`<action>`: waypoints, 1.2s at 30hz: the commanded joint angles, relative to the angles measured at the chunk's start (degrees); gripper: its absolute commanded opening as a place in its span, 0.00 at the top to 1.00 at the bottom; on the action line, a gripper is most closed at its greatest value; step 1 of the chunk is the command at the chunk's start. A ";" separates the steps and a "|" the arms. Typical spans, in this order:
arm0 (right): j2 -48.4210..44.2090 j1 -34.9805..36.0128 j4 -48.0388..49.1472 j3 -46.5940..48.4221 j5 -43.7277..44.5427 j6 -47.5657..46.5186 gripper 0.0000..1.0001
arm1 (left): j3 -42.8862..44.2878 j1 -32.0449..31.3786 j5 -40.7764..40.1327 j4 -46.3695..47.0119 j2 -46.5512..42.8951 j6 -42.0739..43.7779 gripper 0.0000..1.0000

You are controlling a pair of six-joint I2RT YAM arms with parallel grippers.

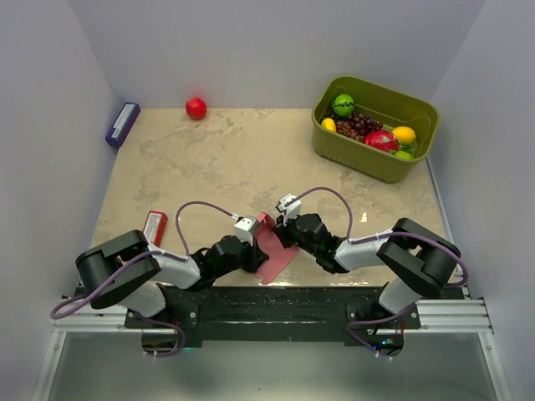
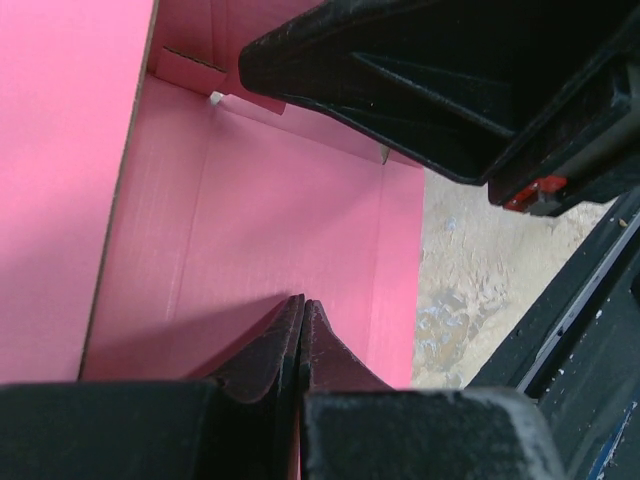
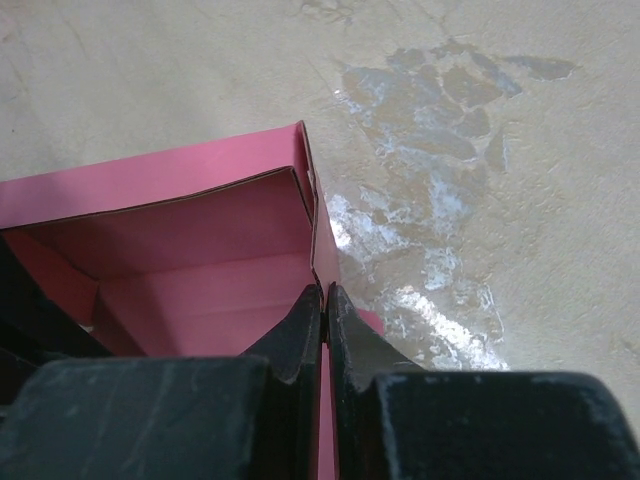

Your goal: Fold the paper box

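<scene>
The pink thin cardboard paper box (image 1: 276, 255) lies at the near middle of the beige marbled table (image 1: 209, 159), between the two arms and close to their base rail; it is partly raised, with walls standing around a flat floor panel, as the wrist views show.

The left gripper (image 2: 302, 308) reaches in from the left with its fingers pressed together; a thin pink edge runs between them, so it pinches a wall of the box, with the pink floor panel and its creases spreading beyond the tips. The right gripper (image 3: 325, 295) comes in from the right, its fingers likewise closed on a pink wall at the box's corner; the open pink interior lies to the left of the fingers and bare table with a glossy patch to the right. In the left wrist view the black body of the right gripper hangs just above the far wall of the box.

Away from the box, a small red flat packet with a white label (image 1: 155, 225) lies on the table to the near left; a purple oblong box (image 1: 122, 124) leans at the far left wall; a round red fruit (image 1: 196, 108) sits at the far edge; an olive-green plastic tub (image 1: 359, 163) holding mixed fruit stands at the far right.
</scene>
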 commanded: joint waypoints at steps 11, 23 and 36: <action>-4.03 7.32 -8.64 -1.48 15.00 6.38 0.99 | 4.92 0.19 0.20 -19.28 -3.27 5.28 0.82; -4.56 7.40 -6.71 -3.23 14.56 4.71 0.99 | 9.92 0.19 2.58 -32.54 -19.17 7.65 0.43; -5.53 7.40 -6.27 -3.50 12.28 4.27 1.00 | 37.08 1.42 -4.97 -70.33 -20.26 31.34 0.37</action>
